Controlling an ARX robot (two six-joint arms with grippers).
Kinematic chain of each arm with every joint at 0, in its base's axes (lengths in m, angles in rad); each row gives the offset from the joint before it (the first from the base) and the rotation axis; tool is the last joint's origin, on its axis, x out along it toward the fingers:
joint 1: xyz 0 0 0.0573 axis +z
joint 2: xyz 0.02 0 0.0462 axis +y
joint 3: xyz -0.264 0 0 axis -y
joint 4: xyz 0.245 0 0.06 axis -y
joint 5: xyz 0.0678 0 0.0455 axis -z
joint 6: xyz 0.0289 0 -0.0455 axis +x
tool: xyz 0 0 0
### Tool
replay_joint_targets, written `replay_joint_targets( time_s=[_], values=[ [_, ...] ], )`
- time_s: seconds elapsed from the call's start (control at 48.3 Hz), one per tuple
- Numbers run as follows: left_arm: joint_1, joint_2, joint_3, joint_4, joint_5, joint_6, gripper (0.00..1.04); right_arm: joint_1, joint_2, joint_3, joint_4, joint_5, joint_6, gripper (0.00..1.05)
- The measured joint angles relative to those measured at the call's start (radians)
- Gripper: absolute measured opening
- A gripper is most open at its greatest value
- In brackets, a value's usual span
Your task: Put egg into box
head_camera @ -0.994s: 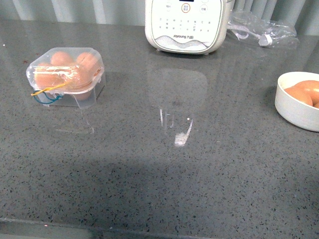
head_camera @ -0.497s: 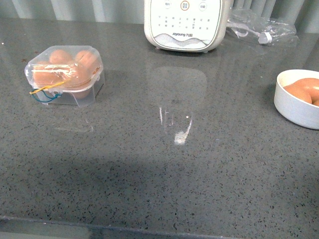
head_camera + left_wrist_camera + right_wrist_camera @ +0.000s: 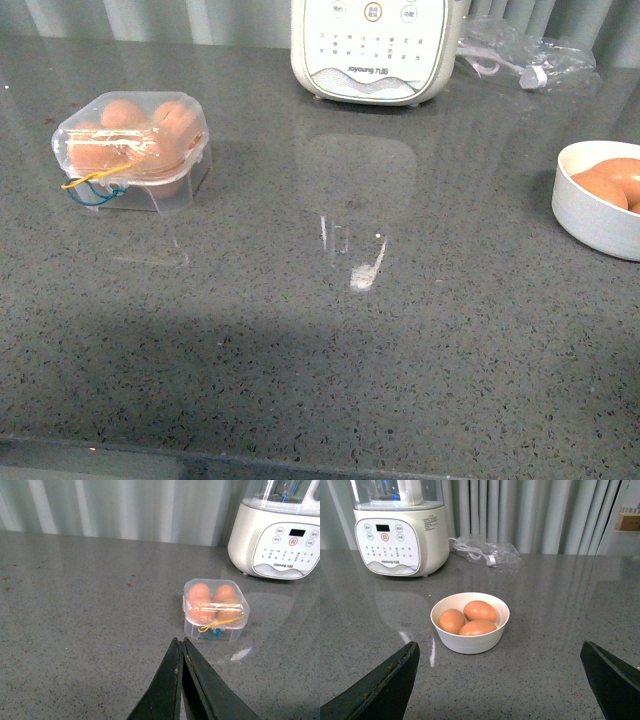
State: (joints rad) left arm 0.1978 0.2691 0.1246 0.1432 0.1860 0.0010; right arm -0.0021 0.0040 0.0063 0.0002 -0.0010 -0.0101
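Observation:
The box (image 3: 132, 153) is a small clear plastic case with its lid down, holding several brown eggs, with yellow and blue bands at its front; it sits at the left of the counter. In the left wrist view the box (image 3: 215, 609) lies ahead of my left gripper (image 3: 179, 641), whose black fingers are pressed together on nothing. A white bowl (image 3: 470, 640) holds three brown eggs (image 3: 479, 611); my right gripper (image 3: 501, 652) stands wide open short of it, empty. In the front view the bowl (image 3: 590, 212) is at the right edge. Neither arm shows there.
A white kitchen appliance (image 3: 372, 45) with a button panel stands at the back middle. A crumpled clear plastic bag (image 3: 525, 57) with a cable lies at the back right. The counter's front edge (image 3: 300, 455) runs along the bottom of the front view.
The front view has shifted slightly between frames. The box, bowl and appliance keep their places on the counter.

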Motion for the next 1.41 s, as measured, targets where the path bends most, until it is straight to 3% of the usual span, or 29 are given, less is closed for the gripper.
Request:
replay_joint_targets(
  time_s=[0.145,0.248,0.352,1.097,1.408],
  values=[
    [-0.056,-0.044,-0.03,-0.011,-0.048,0.0,0.04,0.0,0.0,0.0,0.0,0.0,0.0,0.97],
    [-0.144,-0.076,-0.042,-0.033,-0.168,-0.001,0.04,0.0,0.0,0.0,0.0,0.0,0.0,0.97],
    [-0.196,-0.195,-0.06,-0.148,-0.18,-0.003,0.04,0.0,0.0,0.0,0.0,0.0,0.0,0.97],
    [-0.198,-0.265,-0.096,-0.145,-0.187,-0.003,0.04,0.0,0.0,0.0,0.0,0.0,0.0,0.97],
    [-0.198,-0.265,-0.096,-0.145,-0.187,-0.003,0.55,0.0,0.0,0.0,0.0,0.0,0.0,0.97]
  ],
)
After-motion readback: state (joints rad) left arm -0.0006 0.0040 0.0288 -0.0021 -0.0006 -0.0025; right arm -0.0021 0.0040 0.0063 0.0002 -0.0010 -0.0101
